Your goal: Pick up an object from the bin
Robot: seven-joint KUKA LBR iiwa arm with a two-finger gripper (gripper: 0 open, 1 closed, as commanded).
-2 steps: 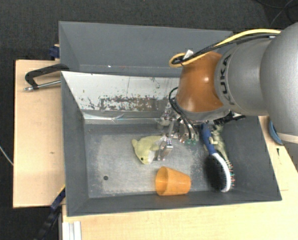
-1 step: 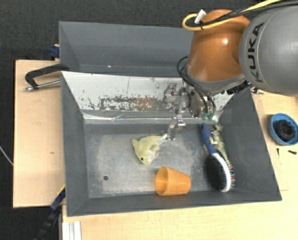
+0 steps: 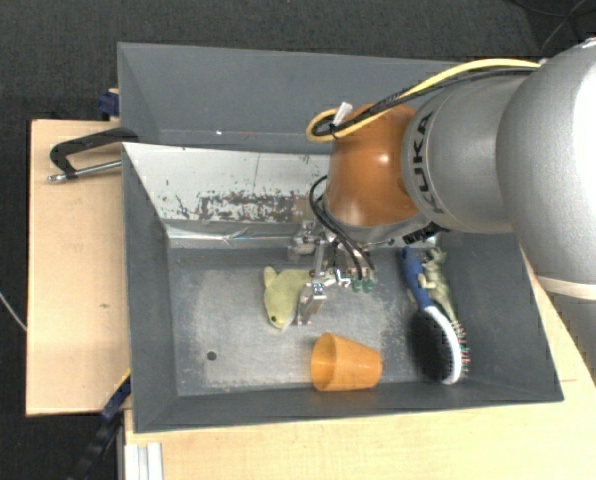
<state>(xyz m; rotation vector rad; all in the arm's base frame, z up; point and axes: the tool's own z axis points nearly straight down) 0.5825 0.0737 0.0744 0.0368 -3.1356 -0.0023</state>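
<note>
The gripper [image 3: 313, 296] hangs low with a yellow toy [image 3: 278, 298] just beside it at nine o'clock. An orange cup [image 3: 345, 362] lies at its five. I cannot tell whether the claw is clenched.

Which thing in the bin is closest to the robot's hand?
The pale yellow toy beside the hand; the orange cup and black hairbrush lie farther off.

The bin's [image 3: 146, 298] left half, from 7 to 11 o'clock, is bare floor, open from above. At the centre the pincer [image 3: 310, 306] stands just beside a pale yellow-green toy [image 3: 277, 298]. An orange cup [image 3: 345, 362] on its side blocks 6 o'clock. A black hairbrush [image 3: 436, 346] and a blue-handled thing [image 3: 411, 271] crowd 4 o'clock. The arm [image 3: 538, 148] overhangs 1 to 3 o'clock.
</note>
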